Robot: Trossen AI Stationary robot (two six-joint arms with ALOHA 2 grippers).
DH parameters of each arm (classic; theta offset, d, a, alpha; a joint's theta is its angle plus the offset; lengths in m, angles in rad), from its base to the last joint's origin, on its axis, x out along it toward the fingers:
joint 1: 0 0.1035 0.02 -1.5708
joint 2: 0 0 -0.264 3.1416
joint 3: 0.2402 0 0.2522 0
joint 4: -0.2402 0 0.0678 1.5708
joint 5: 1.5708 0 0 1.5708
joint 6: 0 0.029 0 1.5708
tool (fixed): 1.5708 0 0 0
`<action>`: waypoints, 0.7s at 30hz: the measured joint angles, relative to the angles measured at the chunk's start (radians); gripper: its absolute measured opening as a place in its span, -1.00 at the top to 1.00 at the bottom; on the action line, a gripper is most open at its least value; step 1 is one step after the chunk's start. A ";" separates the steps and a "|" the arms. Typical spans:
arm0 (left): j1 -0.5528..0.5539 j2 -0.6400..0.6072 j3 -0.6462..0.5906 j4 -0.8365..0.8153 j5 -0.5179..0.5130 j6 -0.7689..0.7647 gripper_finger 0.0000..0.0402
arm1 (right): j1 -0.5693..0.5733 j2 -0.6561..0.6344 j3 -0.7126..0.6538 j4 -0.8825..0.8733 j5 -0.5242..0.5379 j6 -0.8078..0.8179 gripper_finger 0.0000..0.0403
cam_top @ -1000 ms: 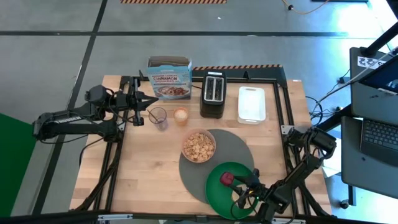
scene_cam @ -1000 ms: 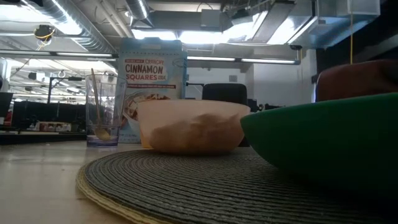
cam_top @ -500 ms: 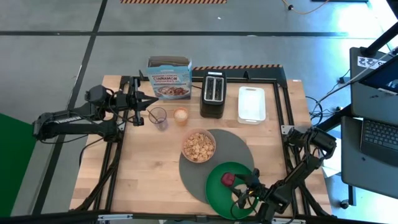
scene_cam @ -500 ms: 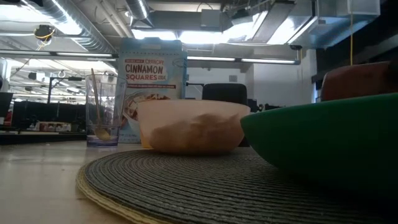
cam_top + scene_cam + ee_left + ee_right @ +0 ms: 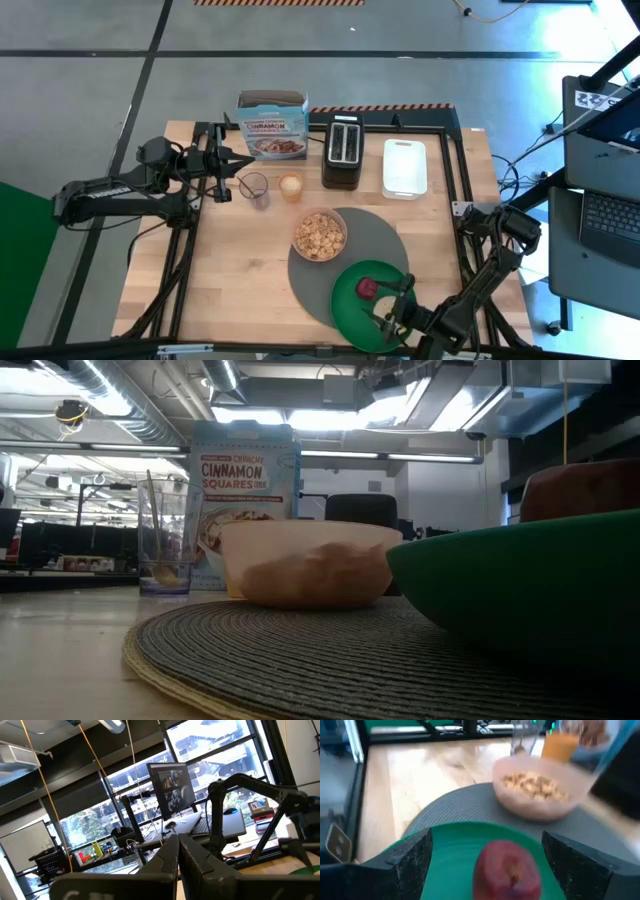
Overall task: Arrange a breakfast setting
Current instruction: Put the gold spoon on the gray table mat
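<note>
A small red apple (image 5: pixel 507 868) rests on the round green plate (image 5: pixel 451 840), which sits on the near right part of the grey placemat (image 5: pixel 375 240). The pinkish bowl (image 5: pixel 319 235), filled with cereal, stands on the placemat's far left part. My right gripper (image 5: pixel 486 840) is open, its fingers wide apart on either side of the apple and back from it; it shows at the plate's near right rim (image 5: pixel 392 306). My left gripper (image 5: pixel 228 163) is shut and empty at the far left. A spoon (image 5: pixel 155 520) stands in a glass (image 5: pixel 254 188). A pale, bagel-like piece shows on the green plate.
A cereal box (image 5: pixel 273 127), a black toaster (image 5: pixel 342 150) and a white tray (image 5: pixel 404 167) line the far edge. A glass of orange drink (image 5: pixel 291 186) stands by the spoon glass. Bare wood lies left of the placemat (image 5: pixel 230 270).
My right gripper has drawn back a little toward the table's near edge, away from the apple. The apple stays on the green plate, a trifle lower in the low view.
</note>
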 joint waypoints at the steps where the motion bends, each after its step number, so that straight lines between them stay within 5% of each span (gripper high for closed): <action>1: 0.000 0.000 0.000 0.000 0.000 0.000 1.00 | -0.001 0.000 0.026 -0.038 0.001 -0.043 -0.70; 5: 0.000 0.000 0.000 0.000 0.000 0.000 1.00 | -0.022 -0.001 0.145 -0.207 0.009 -0.201 -0.70; 14: 0.000 0.000 0.000 0.000 0.000 0.000 1.00 | -0.067 -0.002 0.315 -0.413 0.271 -0.569 -0.69; 21: 0.000 0.000 0.000 0.001 0.001 -0.005 1.00 | -0.149 -0.002 0.401 -0.702 0.349 -0.588 -0.69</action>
